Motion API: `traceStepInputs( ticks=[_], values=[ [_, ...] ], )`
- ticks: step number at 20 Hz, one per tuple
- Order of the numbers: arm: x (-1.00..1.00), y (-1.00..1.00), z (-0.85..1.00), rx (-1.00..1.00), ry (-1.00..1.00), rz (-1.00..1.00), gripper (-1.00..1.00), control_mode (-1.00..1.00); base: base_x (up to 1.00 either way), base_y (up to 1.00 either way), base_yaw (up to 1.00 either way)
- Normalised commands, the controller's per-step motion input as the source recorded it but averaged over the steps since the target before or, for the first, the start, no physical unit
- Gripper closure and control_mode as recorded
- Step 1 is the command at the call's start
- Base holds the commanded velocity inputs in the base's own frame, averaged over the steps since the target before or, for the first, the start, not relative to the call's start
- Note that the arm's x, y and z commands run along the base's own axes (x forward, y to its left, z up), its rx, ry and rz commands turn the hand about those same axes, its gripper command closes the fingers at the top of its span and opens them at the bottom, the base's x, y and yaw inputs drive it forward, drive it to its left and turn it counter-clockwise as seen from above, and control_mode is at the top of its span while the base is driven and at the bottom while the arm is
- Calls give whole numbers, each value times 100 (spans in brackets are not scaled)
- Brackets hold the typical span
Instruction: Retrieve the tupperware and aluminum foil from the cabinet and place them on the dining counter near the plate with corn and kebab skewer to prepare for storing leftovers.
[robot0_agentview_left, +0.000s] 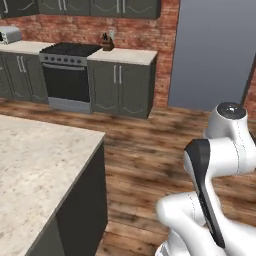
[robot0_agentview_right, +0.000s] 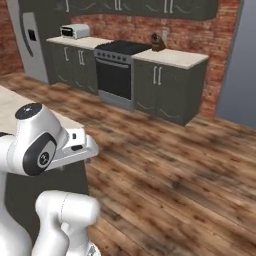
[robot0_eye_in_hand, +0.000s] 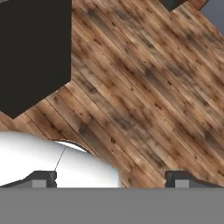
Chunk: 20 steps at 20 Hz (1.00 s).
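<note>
While fingers (robot0_eye_in_hand: 111, 177) gape, dining counter (robot0_agentview_left: 35, 165) beige, speckled, dark-sided

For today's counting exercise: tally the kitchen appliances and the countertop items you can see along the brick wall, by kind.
Stove: 1
Toaster oven: 1
Fridge: 1
Knife block: 1
Total: 4

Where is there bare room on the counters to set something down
The beige speckled stone island top is bare across the whole part in view, up to its dark side panel. On the far counter, the stretch right of the black stove is free past the brown knife block; left of the stove, the toaster oven takes the corner.
</note>
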Motion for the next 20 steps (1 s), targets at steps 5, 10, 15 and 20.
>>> traceStepInputs(
  ticks=[5, 10, 15, 20],
  values=[
    [0, 0, 0, 0, 0, 0, -100, 100, 100, -72, 48],
    [0, 0, 0, 0, 0, 0, -100, 100, 100, -99, 36],
    [0, 0, 0, 0, 0, 0, -100, 100, 100, -93, 34],
    [0, 0, 0, 0, 0, 0, -100, 100, 100, -85, 32]
  ],
)
